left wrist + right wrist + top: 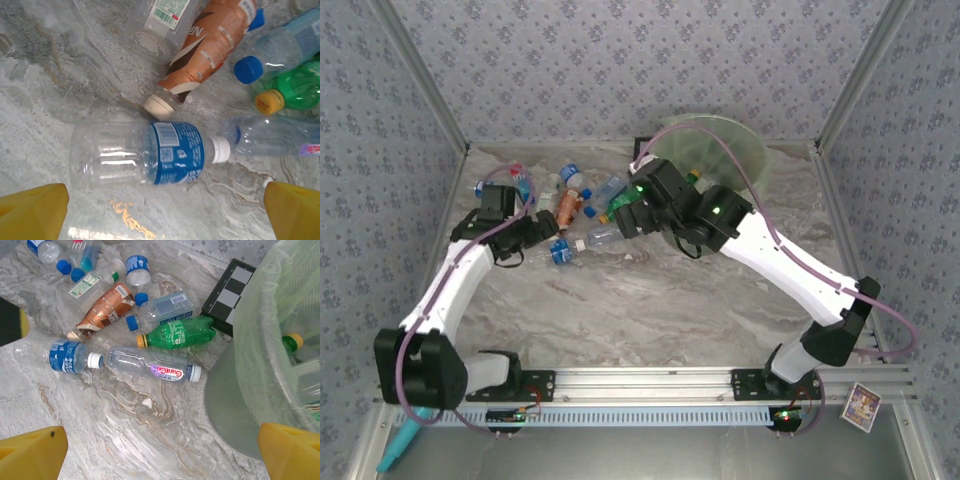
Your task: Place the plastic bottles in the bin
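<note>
Several plastic bottles (582, 205) lie loose at the back of the marble table. The bin (745, 150), lined with a light-green bag, stands to their right. My left gripper (542, 238) is open and hovers over a clear bottle with a blue label (150, 152), which lies just beyond its fingertips (31, 212). An orange-brown bottle (210, 45) and a green one (295, 87) lie farther on. My right gripper (162, 452) is open above bare table. Ahead of it lie a clear purple-labelled bottle (150, 365) and the green bottle (180, 332). The bin (250, 365) stands at its right, with a bottle (292, 342) inside.
A small black checkered rack (230, 295) stands behind the green bottle, against the bin. Patterned walls close in the table on three sides. The two arms reach toward the same pile, their wrists well apart at its two ends. Bare marble (650, 310) lies in front.
</note>
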